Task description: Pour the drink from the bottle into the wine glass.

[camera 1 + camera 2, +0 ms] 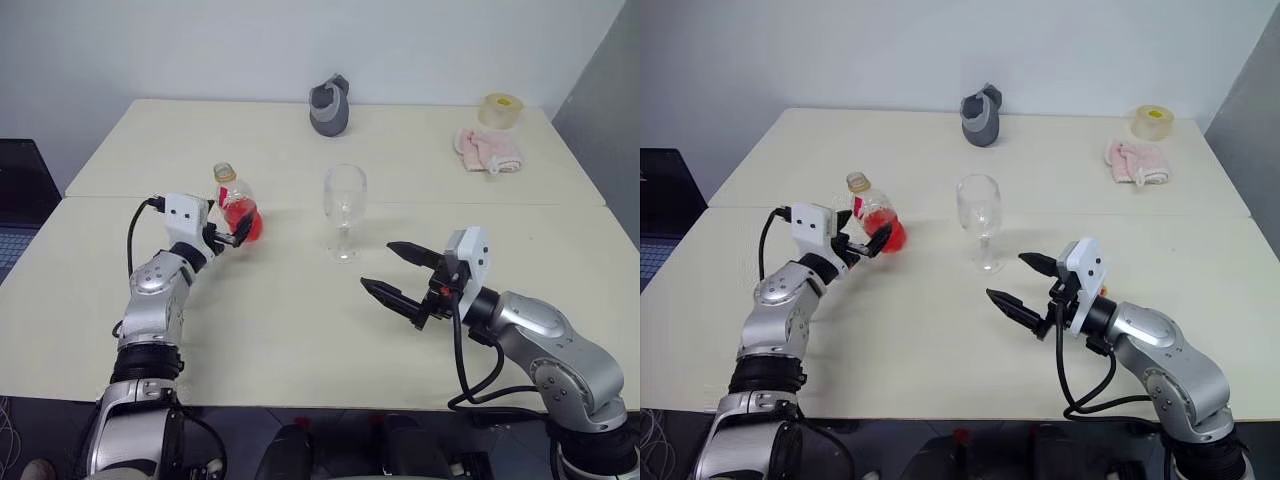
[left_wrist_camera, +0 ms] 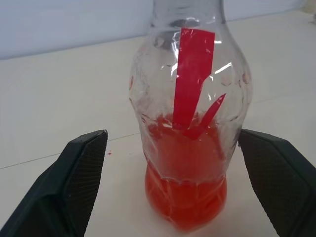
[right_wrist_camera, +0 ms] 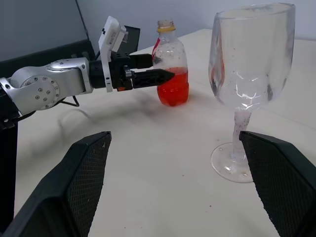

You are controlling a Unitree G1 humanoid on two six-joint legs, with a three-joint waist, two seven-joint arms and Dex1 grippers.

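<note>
Nearest my head camera, my right gripper (image 1: 392, 269) hovers over the cream table (image 1: 300, 340) with its two black, pointed fingers spread wide and nothing between them; from its wrist I see their diamond-textured pads (image 3: 81, 177) framing the scene. Just beyond it stands the wine glass (image 1: 344, 212), clear, empty, with a rounded bowl, thin stem and round foot, upright near the seam between the two tabletops. My left gripper (image 1: 226, 236) is fully open as well, its fingers reaching either side of the bottle (image 1: 238, 208) without gripping it; I see a gap only at the left pad. That small clear plastic bottle stands upright, uncapped, with a rounded, dimpled body and a yellowish neck ring; the drink (image 2: 185, 182), translucent bright red, fills only its lower part. At the far edge sit a grey object (image 1: 329, 105), a pink cloth (image 1: 487, 150) and a tape roll (image 1: 500, 109).
</note>
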